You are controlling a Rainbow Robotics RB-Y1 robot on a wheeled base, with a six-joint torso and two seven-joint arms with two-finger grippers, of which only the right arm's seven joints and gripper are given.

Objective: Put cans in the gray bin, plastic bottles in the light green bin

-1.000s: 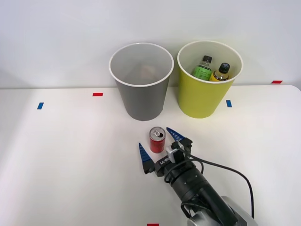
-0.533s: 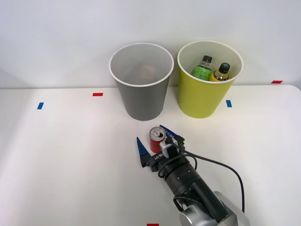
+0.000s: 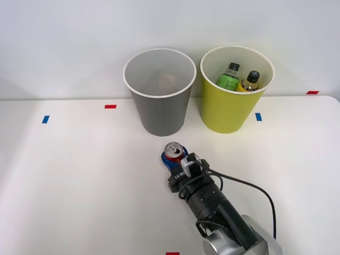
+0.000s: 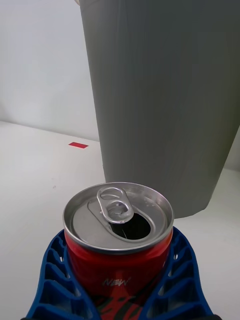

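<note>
Before the gray bin [image 3: 159,90], my tool [image 3: 173,158] has its blue fingers [image 4: 50,280] closed around the upright red can [image 3: 174,151] on the counter [image 3: 79,180], ready for lifting.

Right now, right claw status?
Right claw: closed on the red can, blue fingers wrapped around both sides; can upright on the table, in front of the gray bin.

A white table [image 3: 79,175] meets a plain pale wall [image 3: 64,42] across the frame's upper third; small red tape marks [image 3: 110,106] and blue tape marks [image 3: 45,119] dot its surface.
</note>
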